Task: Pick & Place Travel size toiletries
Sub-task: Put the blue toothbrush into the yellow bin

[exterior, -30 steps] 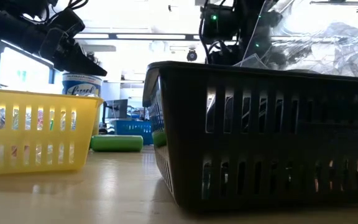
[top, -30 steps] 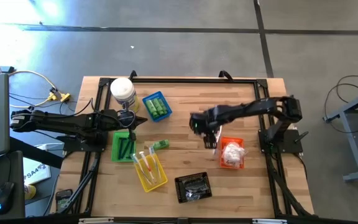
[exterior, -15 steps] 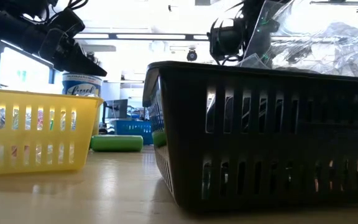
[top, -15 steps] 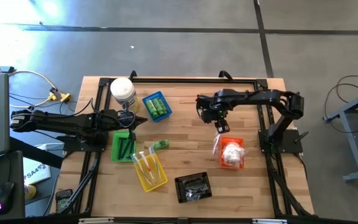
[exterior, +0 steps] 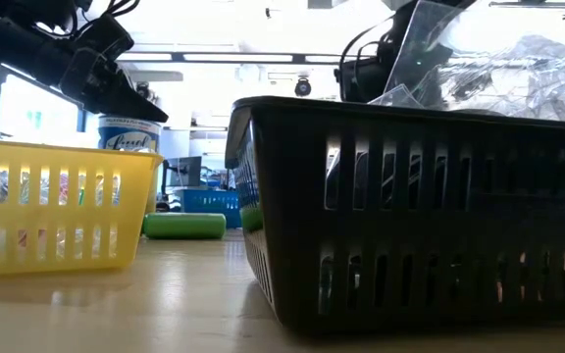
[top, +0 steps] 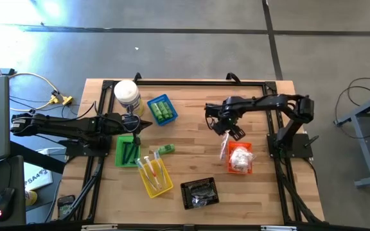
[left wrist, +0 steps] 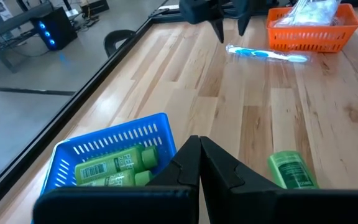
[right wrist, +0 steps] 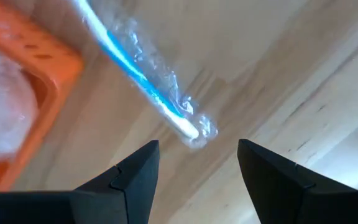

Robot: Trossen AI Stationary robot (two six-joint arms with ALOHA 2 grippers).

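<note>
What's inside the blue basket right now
The blue basket holds green bottles lying on their sides with barcode labels showing; the high view shows about three side by side. The left gripper, shut, covers the basket's near corner, so anything beneath it stays hidden.

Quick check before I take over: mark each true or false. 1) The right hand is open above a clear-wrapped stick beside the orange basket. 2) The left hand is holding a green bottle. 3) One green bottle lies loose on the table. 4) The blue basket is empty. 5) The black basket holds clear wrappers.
1) True: the right hand is open, its fingers either side of the clear-wrapped stick lying on the table next to the orange basket.
2) False: the left hand is shut on nothing.
3) True: a green bottle lies on the wood outside any basket.
4) False: the blue basket holds green bottles.
5) True: the black basket has crumpled clear wrappers at its top.
</note>
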